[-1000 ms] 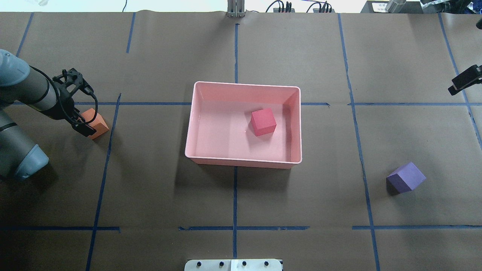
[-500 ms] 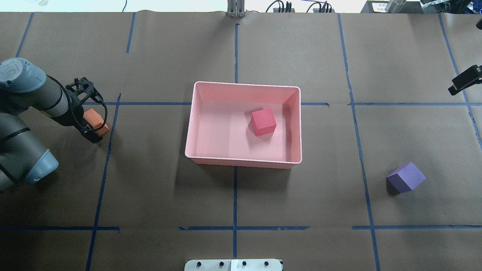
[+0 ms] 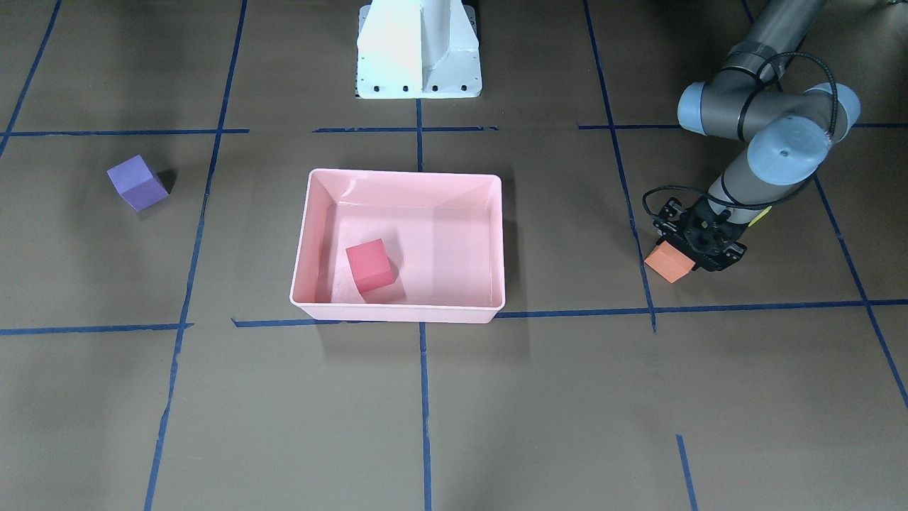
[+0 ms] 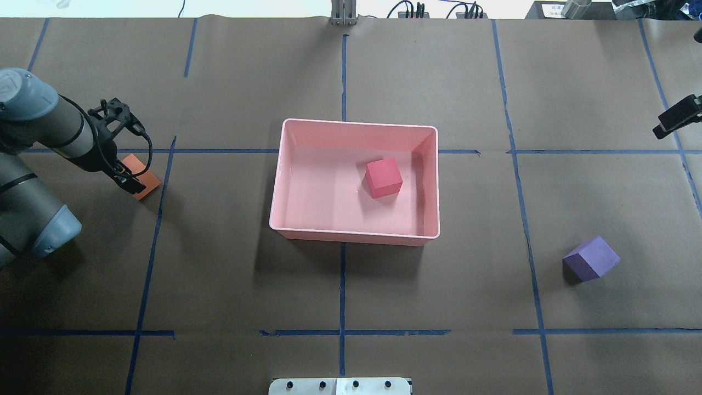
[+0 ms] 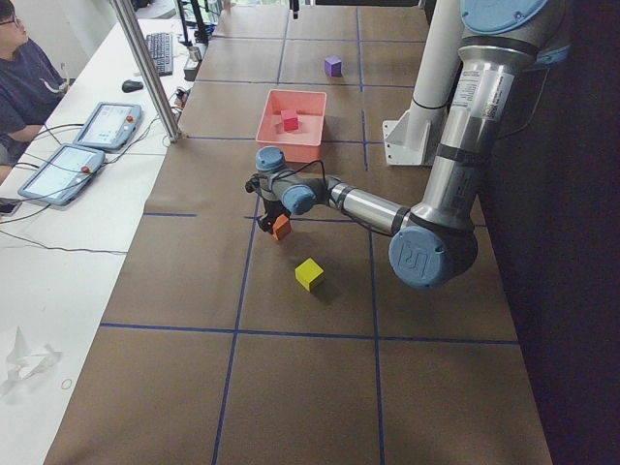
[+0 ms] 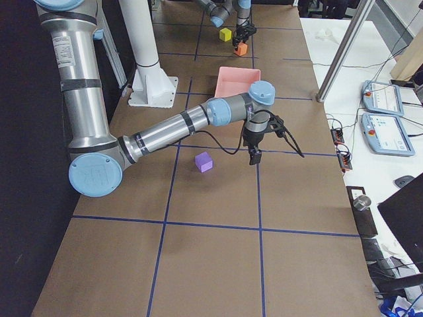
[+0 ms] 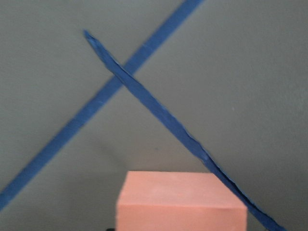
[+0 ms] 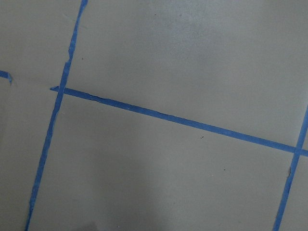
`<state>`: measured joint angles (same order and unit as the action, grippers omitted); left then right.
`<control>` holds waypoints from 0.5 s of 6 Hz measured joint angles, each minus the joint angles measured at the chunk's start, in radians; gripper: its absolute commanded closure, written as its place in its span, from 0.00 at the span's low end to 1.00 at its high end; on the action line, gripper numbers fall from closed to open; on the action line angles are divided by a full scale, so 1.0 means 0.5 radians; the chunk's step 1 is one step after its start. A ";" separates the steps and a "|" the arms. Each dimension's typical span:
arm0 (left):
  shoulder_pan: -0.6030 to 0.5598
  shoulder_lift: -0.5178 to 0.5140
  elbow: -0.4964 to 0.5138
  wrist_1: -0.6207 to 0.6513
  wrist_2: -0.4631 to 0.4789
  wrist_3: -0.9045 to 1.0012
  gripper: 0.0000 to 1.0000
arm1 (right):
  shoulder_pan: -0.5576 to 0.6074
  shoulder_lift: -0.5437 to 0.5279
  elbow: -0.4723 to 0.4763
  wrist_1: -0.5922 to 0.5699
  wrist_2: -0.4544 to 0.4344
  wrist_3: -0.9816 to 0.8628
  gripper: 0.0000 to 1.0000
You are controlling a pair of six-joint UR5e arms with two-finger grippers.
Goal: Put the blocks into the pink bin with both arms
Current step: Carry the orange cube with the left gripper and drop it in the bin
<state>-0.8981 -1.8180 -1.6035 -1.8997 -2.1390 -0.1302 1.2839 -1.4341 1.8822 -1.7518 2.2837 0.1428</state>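
Left hand (image 4: 131,184) is closing on the orange block (image 4: 144,173); open tabletop (image 4: 230,285) runs from it to the pink bin's (image 4: 356,123) left wall. Red-pink block (image 4: 384,177) sits inside, off every wall. Right hand (image 4: 673,120), far right, well apart from the purple block (image 4: 592,258), empty, finger opening unreadable.

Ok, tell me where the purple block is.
In the overhead view the purple block sits alone on the right, well right of the pink bin.

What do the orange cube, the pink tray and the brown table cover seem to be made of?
The small orange cube: probably foam; matte, soft-looking faces without shine. The shallow pink rectangular tray: likely moulded plastic, glossy; its floor reflects light and its rim is rounded. The brown table cover: apparently matte paper, with faint wrinkles; not certain.
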 measured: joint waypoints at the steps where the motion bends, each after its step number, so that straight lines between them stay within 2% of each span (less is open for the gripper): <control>1: -0.050 -0.049 -0.125 0.180 0.001 -0.036 0.32 | 0.000 0.000 0.001 0.000 0.002 0.003 0.00; 3: -0.075 -0.268 -0.369 0.607 0.004 -0.274 0.31 | 0.000 -0.007 0.004 -0.001 0.006 0.008 0.00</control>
<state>-0.9355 -1.9520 -1.7880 -1.5962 -2.1368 -0.2671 1.2839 -1.4379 1.8842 -1.7525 2.2865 0.1471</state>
